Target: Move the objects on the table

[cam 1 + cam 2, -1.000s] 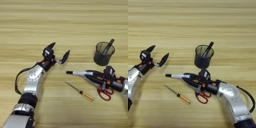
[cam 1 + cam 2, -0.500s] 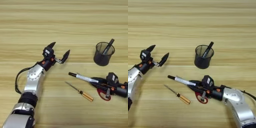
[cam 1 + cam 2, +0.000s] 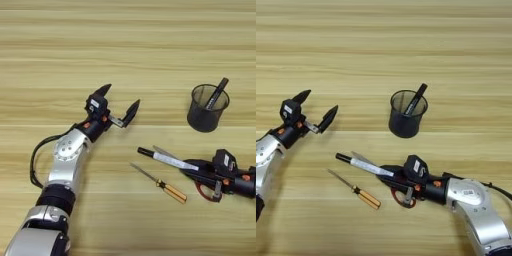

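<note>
A black wire-mesh pen cup stands upright at the right, with the slim black marker leaning inside it. In front of the cup, the white marker with black ends lies low over the table. It points up-left, and its right end sits between the fingers of my right gripper, which looks shut on it. At centre-left my left gripper hovers open with nothing between its fingers, well away from the cup and both markers.
Red-handled scissors lie under my right gripper's fingers, a blade poking out beside the white marker. A screwdriver with an orange handle lies just in front of the marker.
My right gripper has dropped back toward the lower right, drawing the white marker a little with it. Most of that happened a second ago. The left arm has held still.
</note>
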Motion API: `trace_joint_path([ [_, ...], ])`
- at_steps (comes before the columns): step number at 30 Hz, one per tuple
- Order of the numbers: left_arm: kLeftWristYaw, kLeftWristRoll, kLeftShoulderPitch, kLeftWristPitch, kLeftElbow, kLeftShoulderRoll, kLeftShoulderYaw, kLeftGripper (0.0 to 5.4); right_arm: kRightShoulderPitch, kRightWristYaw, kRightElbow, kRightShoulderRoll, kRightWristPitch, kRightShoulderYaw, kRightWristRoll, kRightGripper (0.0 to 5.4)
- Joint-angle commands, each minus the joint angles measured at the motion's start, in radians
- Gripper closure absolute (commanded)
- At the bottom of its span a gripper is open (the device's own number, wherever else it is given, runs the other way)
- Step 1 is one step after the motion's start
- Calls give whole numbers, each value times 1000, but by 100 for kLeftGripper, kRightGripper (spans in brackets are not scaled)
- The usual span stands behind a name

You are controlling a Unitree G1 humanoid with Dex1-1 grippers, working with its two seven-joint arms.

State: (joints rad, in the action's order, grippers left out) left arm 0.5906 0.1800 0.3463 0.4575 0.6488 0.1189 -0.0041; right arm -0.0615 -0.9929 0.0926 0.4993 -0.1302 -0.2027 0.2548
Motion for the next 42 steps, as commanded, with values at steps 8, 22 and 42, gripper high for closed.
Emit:
trace_joint_path([
  [8, -3, -10, 10, 12, 5, 2, 3, 0, 1, -2, -24, -5, 34, 19, 27, 339],
  [22, -3, -9, 15, 20, 18, 1, 4, 0, 27, 12, -160, -27, 110, 118, 172, 156],
  [42, -9, -14, 26, 25, 36, 2, 5, 0, 55, 25, -111, 89, 138, 388, 230, 4],
])
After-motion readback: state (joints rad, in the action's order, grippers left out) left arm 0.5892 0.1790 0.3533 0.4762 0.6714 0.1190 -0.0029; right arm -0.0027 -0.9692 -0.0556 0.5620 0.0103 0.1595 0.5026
